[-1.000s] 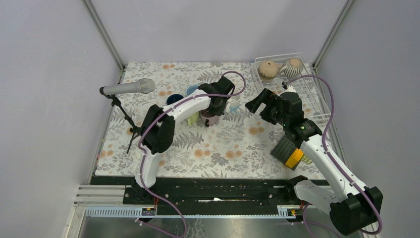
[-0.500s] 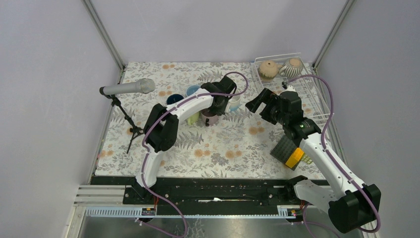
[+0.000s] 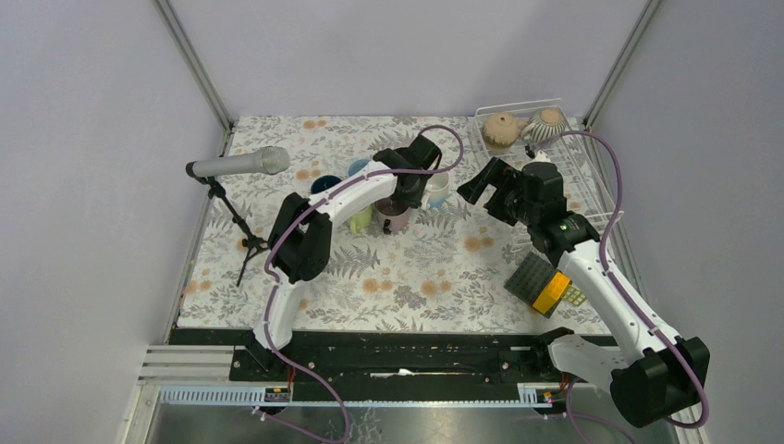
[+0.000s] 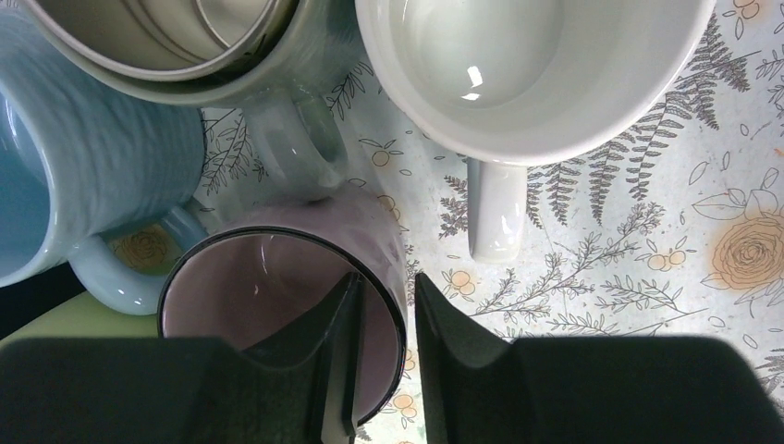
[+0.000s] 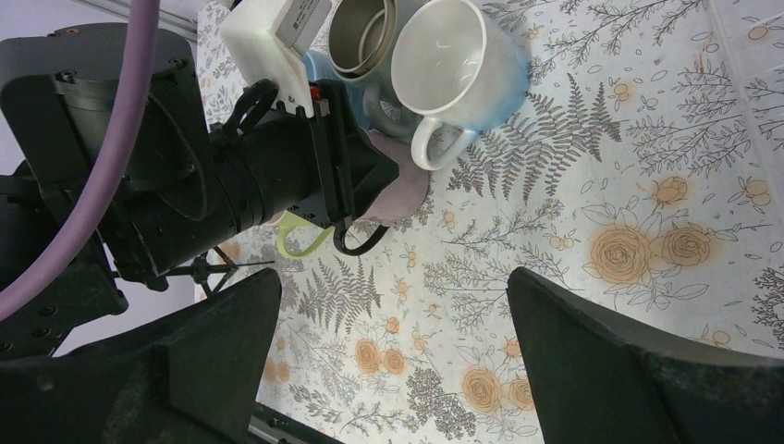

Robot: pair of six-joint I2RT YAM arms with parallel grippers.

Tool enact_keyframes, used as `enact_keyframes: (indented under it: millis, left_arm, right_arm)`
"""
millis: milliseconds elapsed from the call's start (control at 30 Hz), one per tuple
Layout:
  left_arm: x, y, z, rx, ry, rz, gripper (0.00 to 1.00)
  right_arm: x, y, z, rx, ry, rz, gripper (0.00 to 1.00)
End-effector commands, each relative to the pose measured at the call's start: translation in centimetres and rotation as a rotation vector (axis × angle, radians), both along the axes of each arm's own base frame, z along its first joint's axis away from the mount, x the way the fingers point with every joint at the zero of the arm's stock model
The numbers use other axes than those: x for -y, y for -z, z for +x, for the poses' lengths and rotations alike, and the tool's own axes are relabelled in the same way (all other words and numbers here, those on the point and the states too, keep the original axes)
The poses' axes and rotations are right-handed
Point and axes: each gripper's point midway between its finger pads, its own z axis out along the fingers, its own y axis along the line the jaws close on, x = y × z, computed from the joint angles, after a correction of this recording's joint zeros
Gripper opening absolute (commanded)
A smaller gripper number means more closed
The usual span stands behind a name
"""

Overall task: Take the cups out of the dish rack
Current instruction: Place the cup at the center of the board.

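The pink mug [image 4: 277,296] stands upright on the flowered cloth among a white mug [image 4: 518,74], a metallic grey mug [image 4: 185,46], a light blue mug [image 4: 74,157] and a green mug [image 4: 65,324]. My left gripper [image 4: 384,287] straddles the pink mug's wall, one finger inside and one outside. Its jaws stand slightly apart, with a thin gap on each side of the wall. My right gripper [image 3: 476,183] hangs wide open over bare cloth, holding nothing. The white wire dish rack [image 3: 592,190] at the back right holds a tan mug [image 3: 500,129] and a striped mug [image 3: 547,125].
A dark blue mug [image 3: 325,184] stands left of the group. A microphone on a stand [image 3: 238,165] is at the left side of the table. A black-and-orange pad [image 3: 541,282] lies at the front right, under my right arm.
My left gripper's jaws have parted a little off the pink mug's wall. The right arm has shifted slightly toward the back, its gripper still wide open.
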Motion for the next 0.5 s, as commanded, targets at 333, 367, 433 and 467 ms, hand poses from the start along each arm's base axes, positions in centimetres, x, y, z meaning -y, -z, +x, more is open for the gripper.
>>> enact_keyframes:
  millis: [333,367,433,467]
  left_arm:
    - [3.5,-12.9,-4.6,0.214,0.167,-0.216,0.7]
    - [3.8,-13.4,-5.2,0.217,0.184,-0.233,0.81]
    - [4.1,-14.3,-6.6,0.227,0.222,-0.256,0.98]
    - [4.3,-14.7,-7.2,0.234,0.241,-0.262,0.99]
  right_arm:
    - [1.8,-2.9,4.3,0.03,0.097,-0.079,1.0]
    - [2.4,-2.8,4.8,0.031,0.127,-0.093,1.0]
    - [3.2,-2.9,5.9,0.033,0.165,-0.112,1.0]
    - [3.7,-2.8,6.6,0.036,0.184,-0.131,1.0]
